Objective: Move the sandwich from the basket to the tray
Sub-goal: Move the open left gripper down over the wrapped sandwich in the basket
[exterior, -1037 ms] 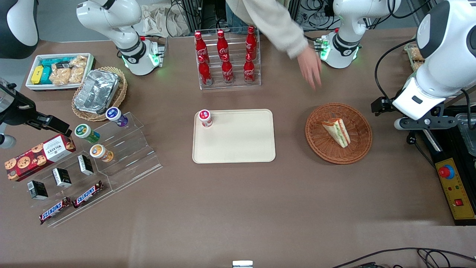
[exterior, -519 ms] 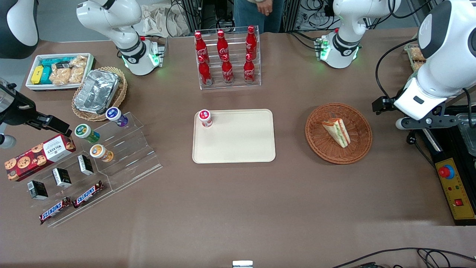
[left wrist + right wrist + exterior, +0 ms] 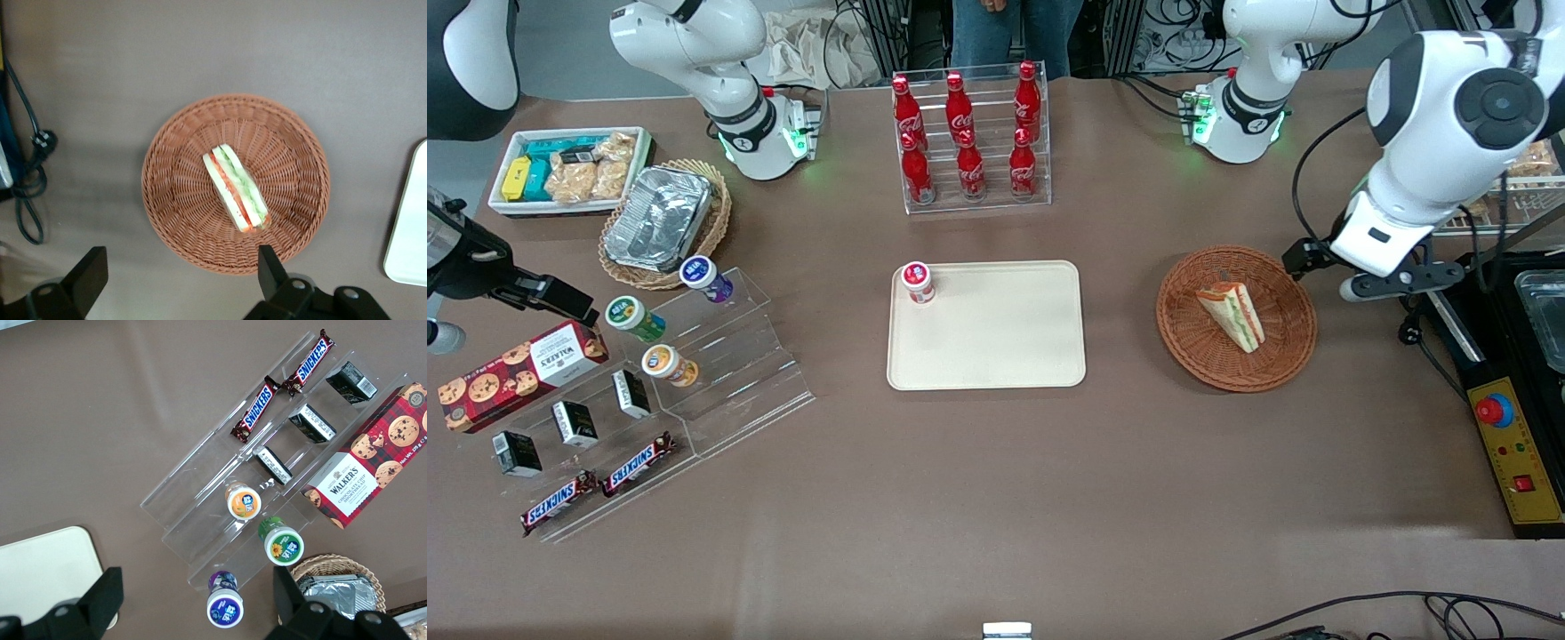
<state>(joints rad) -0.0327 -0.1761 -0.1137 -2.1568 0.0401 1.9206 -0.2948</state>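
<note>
One hand hovers fingers spread above the basket, sandwich lies inside, red-capped cup on tray, bare brown surface between.

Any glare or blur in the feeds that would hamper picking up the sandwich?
Left wrist view: sandwich and basket sharp, evenly lit; the open gripper shows its jaws dark, without detail. Front view: soft sheen on the table, foil pan glints, sandwich unaffected.
</note>
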